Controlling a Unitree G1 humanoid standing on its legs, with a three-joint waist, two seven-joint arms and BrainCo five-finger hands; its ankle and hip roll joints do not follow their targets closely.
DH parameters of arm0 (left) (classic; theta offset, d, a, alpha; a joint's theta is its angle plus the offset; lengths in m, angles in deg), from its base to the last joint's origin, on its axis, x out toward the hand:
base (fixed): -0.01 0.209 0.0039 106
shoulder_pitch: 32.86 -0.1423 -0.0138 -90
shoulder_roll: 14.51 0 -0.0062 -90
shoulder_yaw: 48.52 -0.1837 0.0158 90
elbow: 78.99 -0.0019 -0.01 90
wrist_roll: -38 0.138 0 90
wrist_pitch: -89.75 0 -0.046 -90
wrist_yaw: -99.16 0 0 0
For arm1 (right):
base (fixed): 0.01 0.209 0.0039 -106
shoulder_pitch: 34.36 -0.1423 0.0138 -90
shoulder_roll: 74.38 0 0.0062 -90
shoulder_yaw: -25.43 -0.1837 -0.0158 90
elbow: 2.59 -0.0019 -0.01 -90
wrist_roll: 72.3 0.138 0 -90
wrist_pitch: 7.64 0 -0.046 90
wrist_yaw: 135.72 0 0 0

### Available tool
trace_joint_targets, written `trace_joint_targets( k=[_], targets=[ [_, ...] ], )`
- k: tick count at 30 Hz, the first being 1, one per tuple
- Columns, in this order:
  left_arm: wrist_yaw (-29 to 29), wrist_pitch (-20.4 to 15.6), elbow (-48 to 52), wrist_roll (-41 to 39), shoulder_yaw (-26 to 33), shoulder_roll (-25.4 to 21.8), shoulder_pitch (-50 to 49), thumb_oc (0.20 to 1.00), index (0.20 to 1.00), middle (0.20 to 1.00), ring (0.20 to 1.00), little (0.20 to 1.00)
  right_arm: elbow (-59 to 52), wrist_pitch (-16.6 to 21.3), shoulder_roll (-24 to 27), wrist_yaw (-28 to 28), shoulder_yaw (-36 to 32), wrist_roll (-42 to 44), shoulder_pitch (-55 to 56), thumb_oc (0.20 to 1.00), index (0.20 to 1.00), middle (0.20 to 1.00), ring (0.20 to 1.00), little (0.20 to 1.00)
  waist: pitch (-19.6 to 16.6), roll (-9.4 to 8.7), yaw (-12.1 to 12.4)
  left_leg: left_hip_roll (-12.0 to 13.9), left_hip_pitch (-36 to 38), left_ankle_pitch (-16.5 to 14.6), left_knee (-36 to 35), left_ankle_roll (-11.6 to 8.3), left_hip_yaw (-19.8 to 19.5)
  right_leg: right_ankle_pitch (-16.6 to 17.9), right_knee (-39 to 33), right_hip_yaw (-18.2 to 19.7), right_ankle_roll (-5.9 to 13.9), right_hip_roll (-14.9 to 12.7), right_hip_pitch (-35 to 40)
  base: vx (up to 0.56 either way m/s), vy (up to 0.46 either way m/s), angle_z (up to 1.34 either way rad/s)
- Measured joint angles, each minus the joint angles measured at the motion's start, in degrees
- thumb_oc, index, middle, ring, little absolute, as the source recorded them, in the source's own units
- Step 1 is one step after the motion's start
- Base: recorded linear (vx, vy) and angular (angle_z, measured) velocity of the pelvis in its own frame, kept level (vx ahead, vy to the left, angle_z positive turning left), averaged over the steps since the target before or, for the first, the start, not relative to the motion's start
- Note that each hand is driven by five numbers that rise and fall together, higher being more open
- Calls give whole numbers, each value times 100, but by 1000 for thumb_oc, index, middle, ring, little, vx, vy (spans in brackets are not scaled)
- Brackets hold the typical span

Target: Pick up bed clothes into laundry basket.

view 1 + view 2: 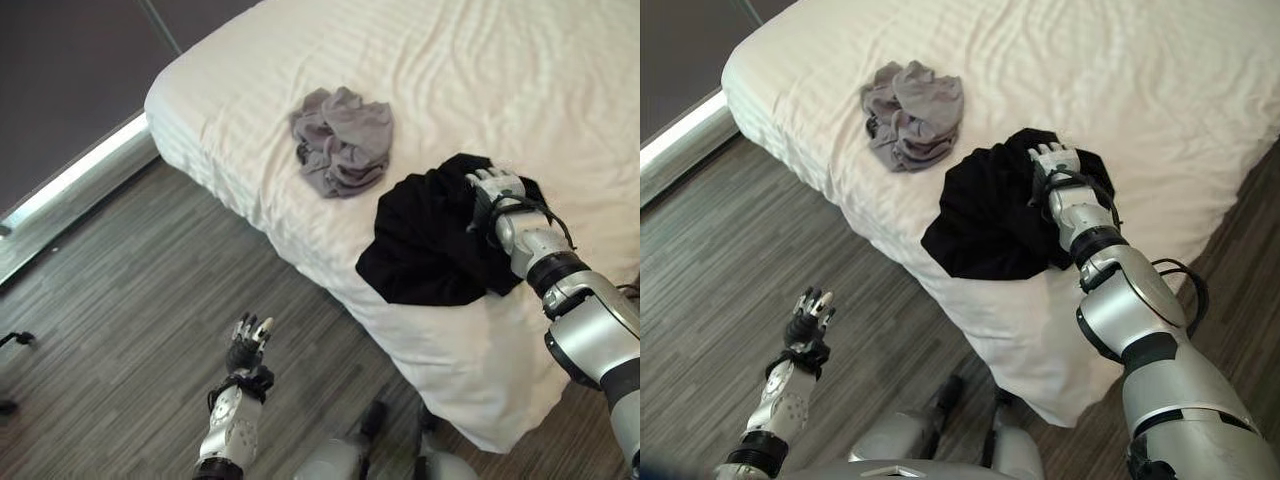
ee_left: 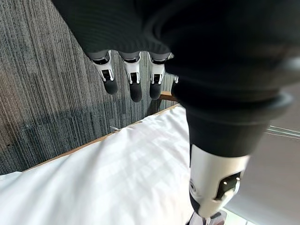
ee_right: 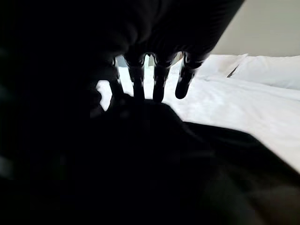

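My right hand [image 1: 497, 190] rests on the black garment [image 1: 430, 245] near the bed [image 1: 520, 70]'s front edge, fingers straight and not yet gathered into the cloth. I should curl them deep into a thick fold before lifting. The grey garment [image 1: 343, 140] lies nearer the bed's corner. My left hand [image 1: 249, 345] hangs open above the floor [image 1: 120, 300].

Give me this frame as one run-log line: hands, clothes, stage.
right hand: on black garment, fingers straight | left hand: open over floor | grey garment: untouched on bed | stage: reaching, nothing lifted
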Motion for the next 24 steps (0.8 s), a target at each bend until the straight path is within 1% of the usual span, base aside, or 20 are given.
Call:
trace_joint_targets(
  k=[1,2,6,10,12,13,16,18,22,23,24],
  targets=[
    [-1,-2,6,-2,-16,-3,9,1000,1000,1000,1000,1000,35,4,0,5,107,-48,-26,1000,1000,1000,1000,1000,30,31,27,-3,-38,0,15,-1,-10,0,0,-12,0,-6,-23,-83,-1,1],
    [-19,-44,63,-3,-95,-9,10,1000,1000,1000,1000,1000,201,14,40,61,353,-261,-148,1000,1000,1000,1000,1000,52,74,109,-24,-231,9,45,-8,-11,2,0,-11,3,-24,-208,-82,-3,2],
    [-54,-54,60,-8,-211,-12,32,1000,1000,1000,1000,1000,254,-2,163,96,502,-694,-584,1000,1000,1000,1000,1000,154,237,151,-64,-754,72,126,-74,-26,88,1,-59,21,-68,-676,-73,8,6],
    [-39,-51,28,-25,-235,8,1,1000,1000,1000,1000,1000,32,-6,159,88,428,-899,-867,1000,1000,1000,1000,1000,173,260,90,-77,-1129,66,186,-112,18,140,2,7,57,-68,-1044,-53,16,-7],
    [-38,-105,57,-24,-267,72,13,1000,1000,1000,1000,1000,-77,-28,129,-23,311,-946,-744,1000,1000,1000,1000,1000,161,278,81,-84,-1289,56,271,-123,68,147,2,59,68,-71,-1177,-24,8,-10],
    [-33,-97,39,-27,-318,189,40,1000,1000,1000,1000,1000,-129,-40,130,-160,186,-982,-715,1000,1000,1000,1000,1000,172,321,83,-75,-1335,62,273,-123,97,156,3,64,80,-73,-1228,-8,6,-10],
    [-39,-101,50,-29,-493,371,74,1000,1000,1000,1000,1000,-59,-102,67,-168,157,-1132,-683,1000,1000,1000,1000,1000,125,388,92,-76,-1336,72,303,-146,37,172,3,20,78,-67,-1207,5,46,6],
    [-36,-103,50,-29,-531,372,115,1000,1000,1000,1000,1000,-59,-131,43,-168,156,-1140,-653,200,200,200,200,200,94,429,95,-75,-1326,89,290,-165,21,179,3,5,68,-67,-1197,11,23,6],
    [-36,-109,51,-29,-562,372,158,1000,1000,1000,1000,1000,-66,-65,21,-158,226,-1336,-550,200,200,200,200,200,-48,562,91,-91,-1288,90,290,-164,25,191,3,10,62,-79,-1159,0,0,0],
    [-35,-113,51,-29,-575,372,182,1000,1000,1000,1000,1000,-77,-60,6,-160,287,-1374,-479,200,200,200,200,200,-141,625,90,-100,-1281,95,292,-161,26,196,3,10,64,-86,-1150,0,0,0],
    [-35,-122,50,-29,-591,372,198,1000,1000,1000,1000,1000,-92,-59,-24,-160,352,-1375,-448,200,200,200,200,200,-186,651,88,-105,-1280,99,293,-164,28,203,3,11,73,-90,-1150,0,0,0]
  ],
)
